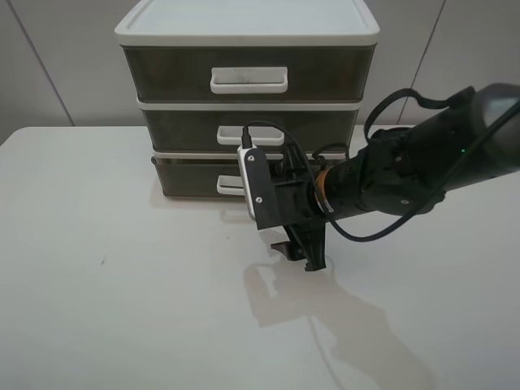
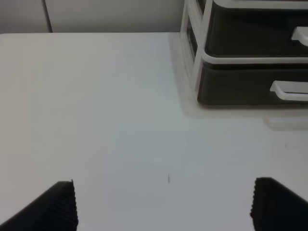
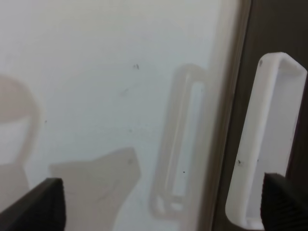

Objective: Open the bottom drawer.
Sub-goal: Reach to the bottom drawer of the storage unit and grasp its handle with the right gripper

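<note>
The bottom drawer is the lowest of three smoky-brown drawers in a white-framed cabinet, and it is closed. Its white loop handle is partly hidden behind my right wrist. My right gripper is open and empty, pointing down at the table just in front of the drawer. In the right wrist view the handle lies by one fingertip, and the gripper spans bare table. My left gripper is open and empty, high over the table, well away from the drawer and its handle.
The cabinet stands at the back of the white table. Above the bottom drawer are the middle drawer and the taller top drawer. My right arm reaches in from the right edge.
</note>
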